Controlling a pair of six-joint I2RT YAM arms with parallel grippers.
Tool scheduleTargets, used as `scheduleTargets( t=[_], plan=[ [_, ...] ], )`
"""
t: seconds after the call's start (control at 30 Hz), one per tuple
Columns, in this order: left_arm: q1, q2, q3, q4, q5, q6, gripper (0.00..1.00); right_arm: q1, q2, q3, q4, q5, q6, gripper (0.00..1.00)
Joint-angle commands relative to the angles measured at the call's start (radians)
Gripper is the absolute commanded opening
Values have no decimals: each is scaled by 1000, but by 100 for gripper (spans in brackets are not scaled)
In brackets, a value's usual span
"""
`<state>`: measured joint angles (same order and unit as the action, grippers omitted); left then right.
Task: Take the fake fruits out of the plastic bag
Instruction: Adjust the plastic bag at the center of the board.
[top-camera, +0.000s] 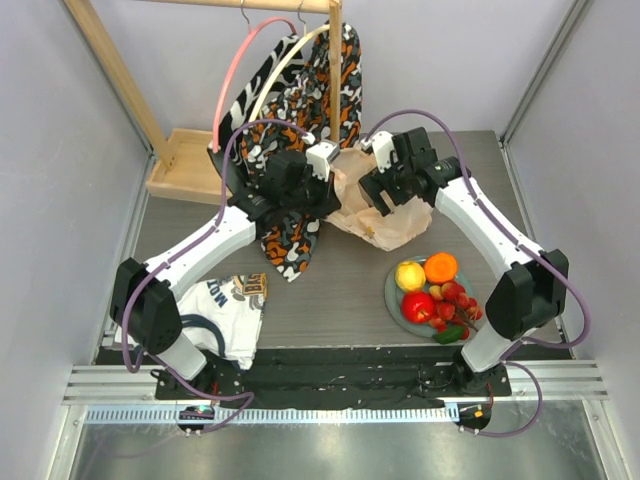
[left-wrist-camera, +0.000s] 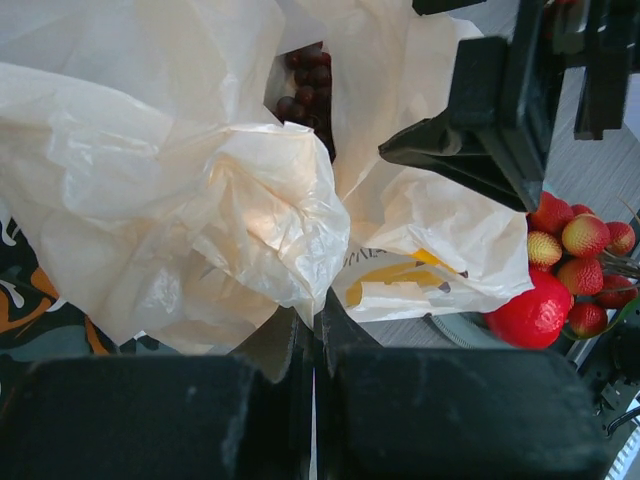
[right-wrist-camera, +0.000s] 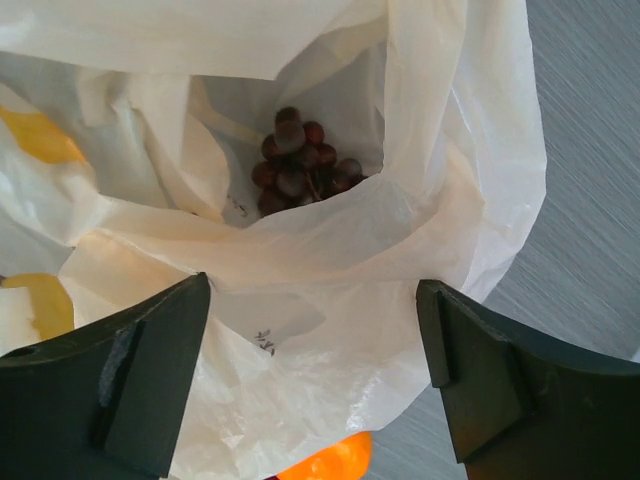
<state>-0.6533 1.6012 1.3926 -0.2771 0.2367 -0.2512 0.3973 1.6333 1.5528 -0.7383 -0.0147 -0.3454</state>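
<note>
Bag: plastic bag (top-camera: 385, 215) lies crumpled mid-desk (top-camera: 340, 300), toward the far edge, its mouth open.
Grapes: dark purple grapes (right-wrist-camera: 300, 165) lie inside the bag.
Plate: grey-green plate (top-camera: 392, 298) by the near right corner carries the orange (top-camera: 440, 267), yellow-red apple (top-camera: 410, 276), red apple (top-camera: 417, 307) and berry cluster (top-camera: 458, 300).
Left pincer (left-wrist-camera: 312, 320): fingers together, clamped on a fold of the bag.
Right pincer (right-wrist-camera: 312, 300): fingers apart over the bag's mouth, above the grapes.

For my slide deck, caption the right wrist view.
Open right fingers above the bag, with dark grapes lying inside its mouth.
</note>
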Motion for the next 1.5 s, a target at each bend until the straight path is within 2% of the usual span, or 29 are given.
scheduleTargets(
  t=[0.0, 0.2, 0.23, 0.27, 0.3, 0.43, 0.53, 0.57, 0.67, 0.7, 0.77, 0.8, 0.83, 0.87, 0.93, 0.97, 1.03, 1.07, 1.13, 1.17, 1.23, 1.27, 1.33, 1.4, 1.43, 1.47],
  plan=[
    [-2, -17, 17, 53, 23, 4, 0, 2, -50, -46, 26, 131, -44, 94],
    [0, -1, 32, 52, 26, 7, 0, -3, 17, -57, 105, 199, -99, 94],
    [0, 2, 36, 52, 29, 9, 0, -8, 31, -47, 106, 196, -115, 88],
    [0, 3, 43, 52, 27, 12, 0, -14, 58, -31, 103, 184, -122, 80],
    [0, 8, 48, 55, 27, 12, 0, -18, 75, 4, 91, 174, -135, 59],
    [0, 28, 85, 58, 18, 21, 0, -87, 180, 119, 56, 179, -202, 19],
    [0, 54, 140, 59, 16, 35, 0, -179, 263, 283, 17, 134, -188, 3],
    [0, 72, 158, 59, 13, 41, 0, -204, 276, 327, 16, 125, -182, 1],
    [0, 112, 273, 58, 12, 81, 0, -271, 341, 519, 11, 94, -188, 1],
    [0, 149, 308, 55, 33, 145, 0, -282, 356, 620, 7, 85, -190, 1],
    [-11, 187, 451, 0, 67, 263, 0, -313, 395, 714, 7, 70, -184, 1],
    [-15, 233, 504, -26, 52, 379, 0, -325, 401, 789, 14, 61, -176, 1],
    [-16, 252, 614, -45, 43, 407, 0, -333, 408, 820, 20, 50, -170, 1],
    [-16, 276, 659, -56, 27, 437, 0, -350, 405, 842, 42, 47, -167, 1],
    [-16, 333, 752, -47, -36, 486, 0, -367, 372, 846, 69, 39, -153, 1],
    [-14, 348, 829, -33, -48, 497, 0, -385, 352, 808, 103, 27, -149, 1],
    [-16, 380, 879, -25, -53, 518, 0, -414, 301, 736, 146, 27, -139, 1],
    [-16, 384, 899, -28, -47, 517, 0, -422, 242, 645, 177, -13, -142, 1],
    [-14, 364, 882, -48, -27, 494, 0, -437, 176, 542, 207, -28, -148, 1],
    [-16, 350, 837, -60, -20, 481, 0, -440, 119, 451, 220, -62, -147, 1],
    [-16, 289, 749, -86, 34, 458, 0, -443, 59, 385, 202, -123, -109, 1],
    [-16, 267, 649, -94, 53, 431, 0, -442, 1, 328, 194, -142, -89, 1],
    [-16, 218, 551, -105, 93, 396, 0, -440, -48, 291, 183, -156, -15, 1],
    [-17, 143, 403, -106, 131, 343, 0, -439, -107, 260, 82, -180, -1, 1],
    [-22, 119, 354, -108, 144, 336, 0, -439, -131, 241, 42, -182, -16, 8],
    [-25, 71, 317, -106, 156, 326, 0, -439, -156, 180, -13, -176, -74, 25]
  ],
)
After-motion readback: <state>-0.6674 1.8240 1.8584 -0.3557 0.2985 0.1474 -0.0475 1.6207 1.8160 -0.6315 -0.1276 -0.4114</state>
